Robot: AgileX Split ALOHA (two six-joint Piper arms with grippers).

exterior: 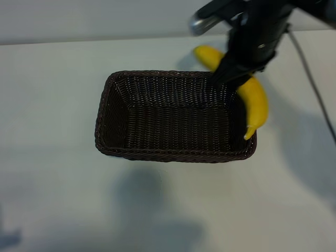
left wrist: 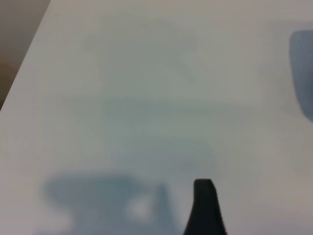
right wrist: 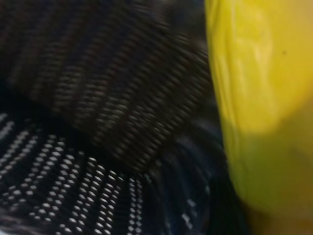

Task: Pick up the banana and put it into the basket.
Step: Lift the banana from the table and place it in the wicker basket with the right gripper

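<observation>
From outside, the right gripper [exterior: 233, 73] has its jaws clamped on the banana [exterior: 255, 102], which hangs over the basket [exterior: 113, 113] rim at its right end (carried high, likely to clear the wall). The left wrist view shows bare table [left wrist: 146, 98] under the idle left gripper [left wrist: 205, 205], jaws apart. The right wrist view has the banana [right wrist: 259, 78] against dark weave [right wrist: 98, 88].

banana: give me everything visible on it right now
The banana is single, curved, bright yellow and smooth-skinned, with a thin tip pointing down at the basket's right rim. It hangs lengthwise over that rim's far right corner, its middle hidden behind the right pincer, which appears to grip it there. One rounded end shows behind the arm. The right wrist view shows it close beside the weave.
</observation>
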